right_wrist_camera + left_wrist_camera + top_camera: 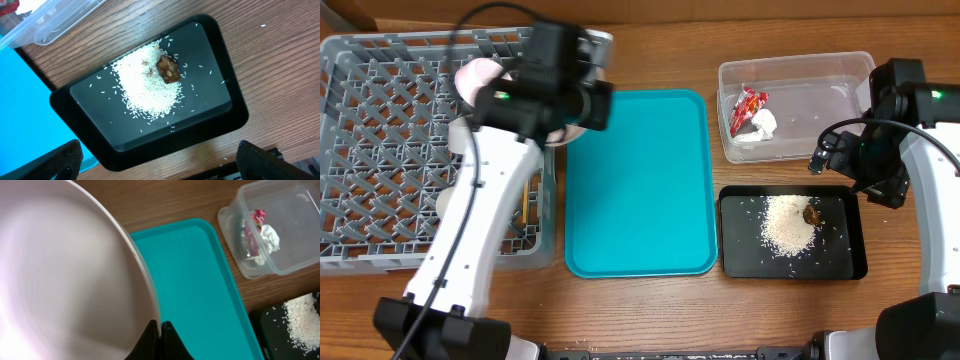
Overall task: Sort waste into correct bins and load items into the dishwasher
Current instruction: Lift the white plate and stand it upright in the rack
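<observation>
My left gripper (160, 328) is shut on the rim of the white round plate (65, 280), which fills the left of the left wrist view. In the overhead view the left arm (550, 85) holds the plate (480, 78) at the right edge of the grey dish rack (380, 150). The clear tub (795, 105) holds the red wrapper (748, 108) and white tissue (763, 125). The black tray (792, 232) holds the rice (787, 222) and brown scrap (811, 213). My right gripper (160, 160) is open and empty above the black tray (150, 95).
The teal tray (638, 180) lies between the rack and the bins. Chopsticks (524, 200) lie in the rack under the left arm. The clear tub (272, 230) and the teal tray (195, 290) also show in the left wrist view.
</observation>
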Controlling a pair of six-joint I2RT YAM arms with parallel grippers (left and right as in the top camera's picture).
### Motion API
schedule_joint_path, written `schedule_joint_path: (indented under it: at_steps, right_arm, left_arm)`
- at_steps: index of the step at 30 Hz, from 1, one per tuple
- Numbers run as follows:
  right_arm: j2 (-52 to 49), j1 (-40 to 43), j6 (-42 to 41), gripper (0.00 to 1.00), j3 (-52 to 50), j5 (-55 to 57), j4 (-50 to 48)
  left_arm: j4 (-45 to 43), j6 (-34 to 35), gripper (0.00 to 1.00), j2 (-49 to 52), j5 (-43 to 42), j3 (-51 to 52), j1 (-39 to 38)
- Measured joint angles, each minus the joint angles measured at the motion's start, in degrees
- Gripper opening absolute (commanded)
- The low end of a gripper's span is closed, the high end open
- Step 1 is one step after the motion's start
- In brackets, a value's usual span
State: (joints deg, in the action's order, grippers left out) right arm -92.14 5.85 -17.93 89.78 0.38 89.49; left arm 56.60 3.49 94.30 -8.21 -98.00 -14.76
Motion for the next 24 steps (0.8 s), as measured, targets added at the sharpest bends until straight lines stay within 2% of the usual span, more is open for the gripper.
schedule_joint_path:
  at_steps: [10,17,18,19,20,22,24]
  right_arm:
    - [0.0,0.0,0.0,1.00,0.0,0.0,0.0]
    - [0.0,0.0,0.0,1.00,0.0,0.0,0.0]
    - [0.0,0.0,0.0,1.00,0.0,0.0,0.0]
    - [0.0,0.0,0.0,1.00,0.0,0.0,0.0]
    - [0.0,0.0,0.0,1.00,0.0,0.0,0.0]
    - [0.0,0.0,0.0,1.00,0.0,0.0,0.0]
    - [0.0,0.0,0.0,1.00,0.0,0.0,0.0]
  left_arm:
    - [2.2,-2.6,0.04,5.0,-24.8,0.0,15.4]
    - [4.9,-5.0,0.04,11.2,-33.4,0.0,21.4]
    - [5.3,-5.2,0.07,11.8,-34.8,0.0,22.1]
    - [5.7,-5.2,0.27,12.2,-36.0,0.0,22.9]
    - [6.4,-5.5,0.54,12.2,-36.7,0.0,23.7]
    - [7.6,-5.6,0.66,12.3,-37.0,0.0,25.0]
    - [8.6,-5.5,0.82,12.5,-37.5,0.0,26.2]
